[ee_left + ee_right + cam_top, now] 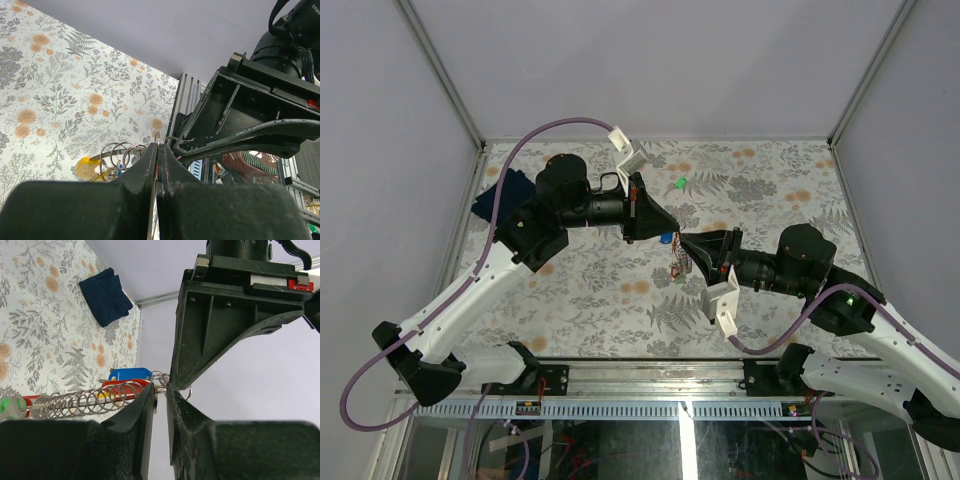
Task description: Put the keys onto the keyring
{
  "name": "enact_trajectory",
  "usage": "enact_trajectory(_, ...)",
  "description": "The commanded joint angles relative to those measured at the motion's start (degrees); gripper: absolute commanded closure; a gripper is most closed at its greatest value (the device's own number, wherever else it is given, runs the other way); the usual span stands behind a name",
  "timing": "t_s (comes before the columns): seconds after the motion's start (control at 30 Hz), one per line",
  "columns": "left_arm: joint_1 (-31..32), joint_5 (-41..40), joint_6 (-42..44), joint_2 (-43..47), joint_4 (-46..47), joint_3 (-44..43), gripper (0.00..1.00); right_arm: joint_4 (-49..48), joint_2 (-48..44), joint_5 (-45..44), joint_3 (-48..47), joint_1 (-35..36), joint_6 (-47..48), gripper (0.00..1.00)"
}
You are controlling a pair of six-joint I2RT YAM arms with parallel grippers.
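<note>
Where the two arms meet above mid-table, the left gripper (157, 152) is closed on the keyring (157, 136), with the thin metal pinched between its pressed fingers. The right gripper (160, 392) is around the same ring from the opposite side, jaws nearly touching. A blue key (129, 374) and a red key (122, 384) sit just beside the fingertips, next to a wire coil (85, 402). A yellow key (89, 167) shows by the loops. A green key (678, 183) lies apart on the table (590, 300). A cloth (505, 192) lies at the far left.
</note>
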State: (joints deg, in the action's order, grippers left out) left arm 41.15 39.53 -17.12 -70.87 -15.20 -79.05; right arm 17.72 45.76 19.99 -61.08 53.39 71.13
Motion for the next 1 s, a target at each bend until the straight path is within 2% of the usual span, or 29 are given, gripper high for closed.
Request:
enact_trajectory(0.0,0.0,0.7,-0.7,1.2,3.5,-0.6,1.0,-1.4,-0.5,-1.1,-0.3,0.5,-1.5,0.79)
enact_trajectory(0.2,0.0,0.6,-0.5,1.4,3.4,-0.8,1.0,-1.0,-0.1,-1.5,-0.9,0.5,-2.5,0.88)
enact_trajectory(0.33,0.0,0.7,-0.5,1.4,3.6,-0.7,1.0,-0.3,0.2,-1.8,-1.9,0.5,-4.8,0.99)
enact_trajectory(0.6,0.0,0.9,-0.2,1.7,4.8,0.6,1.0,4.9,3.4,-3.5,-9.0,0.5,-17.9,1.0)
enact_trajectory(0.77,-0.1,1.1,-0.3,1.9,6.1,1.9,0.89,4.9,3.1,-3.1,-9.7,0.6,-26.3,1.0)
enact_trajectory(0.97,-0.4,1.0,0.2,2.1,6.2,2.4,0.81,4.5,2.7,-3.3,-10.6,0.5,-37.1,1.0)
